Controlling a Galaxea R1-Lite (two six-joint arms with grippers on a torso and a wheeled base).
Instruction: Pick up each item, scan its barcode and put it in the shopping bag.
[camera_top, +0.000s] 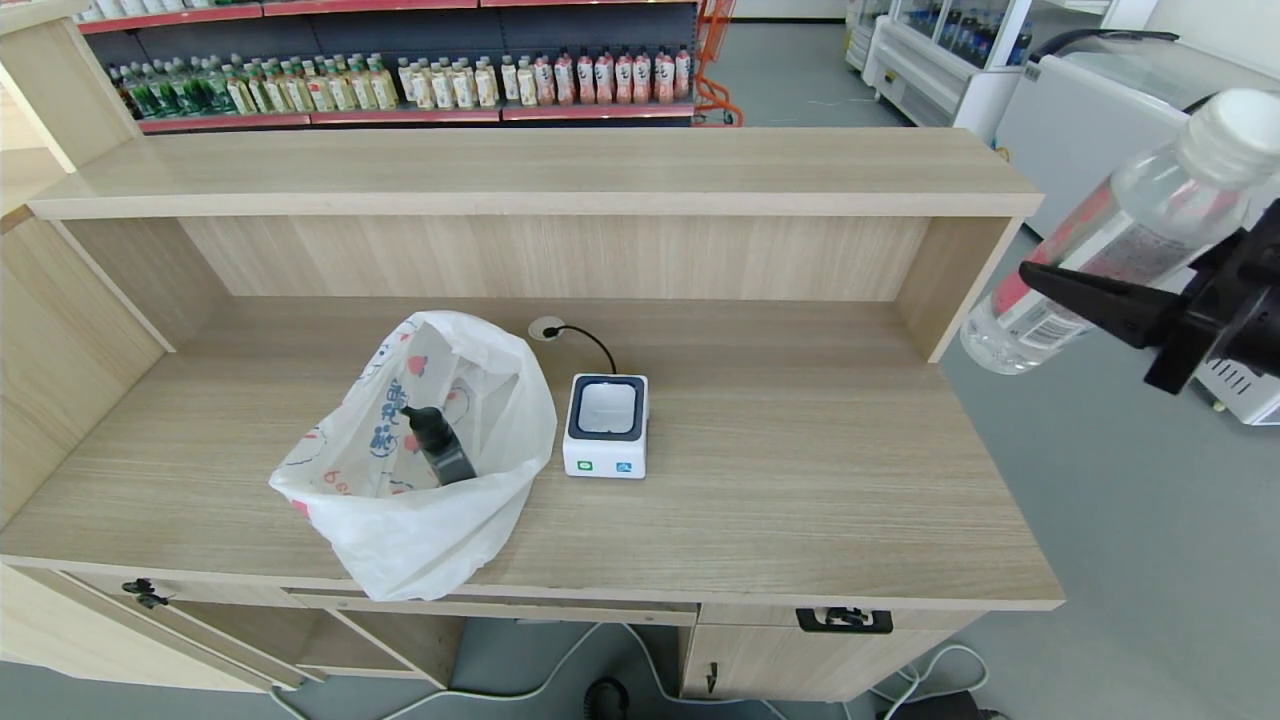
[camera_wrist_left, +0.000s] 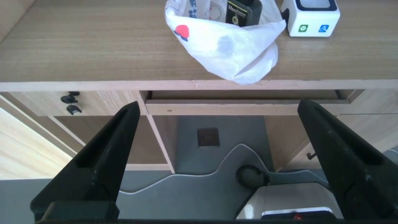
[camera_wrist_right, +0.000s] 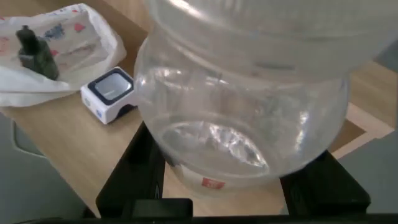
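A clear water bottle (camera_top: 1110, 230) with a white cap and a red-and-white label hangs tilted in the air past the counter's right end, my right gripper (camera_top: 1150, 305) shut on it. Its cap and shoulder loom close in the right wrist view. On the counter a white shopping bag (camera_top: 420, 450) stands open with a dark bottle (camera_top: 438, 444) inside. Just right of it sits the white barcode scanner (camera_top: 605, 425). My left gripper (camera_wrist_left: 221, 168) is open, held in front of the counter's front edge, above the level of the counter top.
The wooden counter (camera_top: 800, 480) has a raised back ledge and side walls. A black cable runs from the scanner to a hole at the back. Drawers and cupboards sit under the front edge. Freezers stand on the floor at the far right.
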